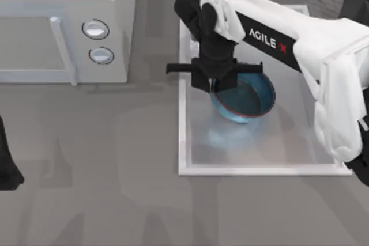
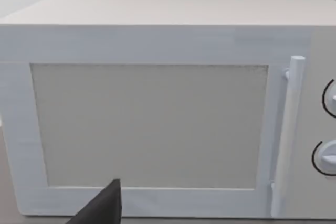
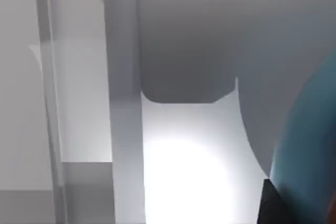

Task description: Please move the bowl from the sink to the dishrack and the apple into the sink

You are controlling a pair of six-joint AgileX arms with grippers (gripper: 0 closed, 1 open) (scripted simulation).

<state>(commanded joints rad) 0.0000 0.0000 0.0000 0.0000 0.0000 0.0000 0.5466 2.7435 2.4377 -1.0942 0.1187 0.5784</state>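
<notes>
The blue bowl (image 1: 247, 99) with its thin red-brown rim line sits in the white sink (image 1: 183, 142), right of the table's centre, and looks slightly tilted. My right arm reaches across the sink from the right. Its gripper (image 1: 213, 83) stands at the bowl's left rim, shut on that rim. In the right wrist view the blue bowl wall (image 3: 310, 150) lies close beside a dark fingertip (image 3: 270, 205), with the sink's white floor behind. The left arm is parked at the table's left edge (image 1: 7, 165). The apple and the dishrack are out of view.
A white microwave (image 1: 63, 27) with two round knobs (image 1: 95, 29) and a bar handle stands at the back left, its door (image 2: 152, 124) facing the left wrist camera. Bare grey tabletop (image 1: 115, 188) spreads in front of it and left of the sink.
</notes>
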